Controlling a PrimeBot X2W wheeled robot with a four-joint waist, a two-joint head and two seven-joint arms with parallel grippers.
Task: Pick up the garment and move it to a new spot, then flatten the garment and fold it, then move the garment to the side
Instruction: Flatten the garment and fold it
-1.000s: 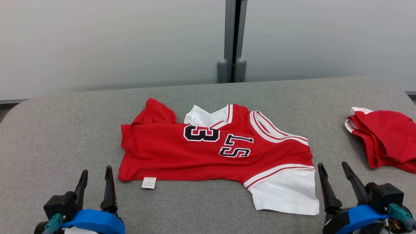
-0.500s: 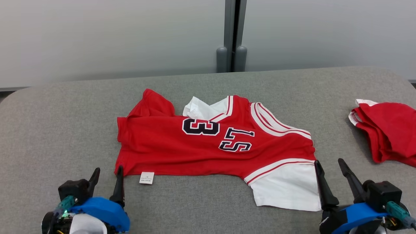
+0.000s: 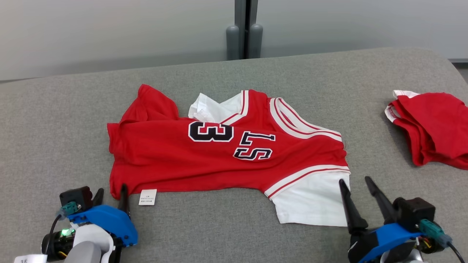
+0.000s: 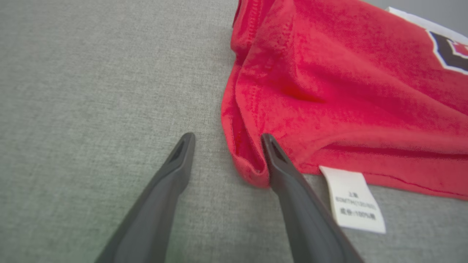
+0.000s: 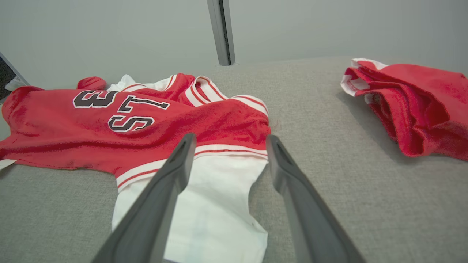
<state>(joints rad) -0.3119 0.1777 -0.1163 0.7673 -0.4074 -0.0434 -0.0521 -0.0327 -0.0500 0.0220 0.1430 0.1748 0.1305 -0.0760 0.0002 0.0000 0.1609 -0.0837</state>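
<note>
The garment [image 3: 219, 157], a red jersey with white trim, a dark numeral 3 and dark letters, lies sideways at the middle of the grey counter [image 3: 55, 120], hem toward the left. It is not flat. A red flap and the far sleeve [image 3: 204, 109], which is white, are bunched along its far edge, and shallow creases cross the body. The near sleeve [image 3: 314, 199], also white, sticks out toward me at the near right corner. A small white label [image 3: 147, 197] hangs from the near edge close to the near left corner and rests on the counter.

My left hand [image 3: 111, 191] sits low at that near left corner, fingers spread and gripping nothing. In the left wrist view, the folded corner of the hem lies between the two fingers, against the inner side of the one next to the label. The other finger stands over bare counter.

My right hand [image 3: 354, 180] is at the near right, fingers likewise spread and empty. They straddle the right edge of the near sleeve. I cannot tell whether they touch the cloth.

Well apart to the right, a second red garment [image 3: 431, 128] lies folded near the counter's right edge. Beyond the far edge stands a pale wall [image 3: 109, 33] with a grey post [image 3: 243, 29].
</note>
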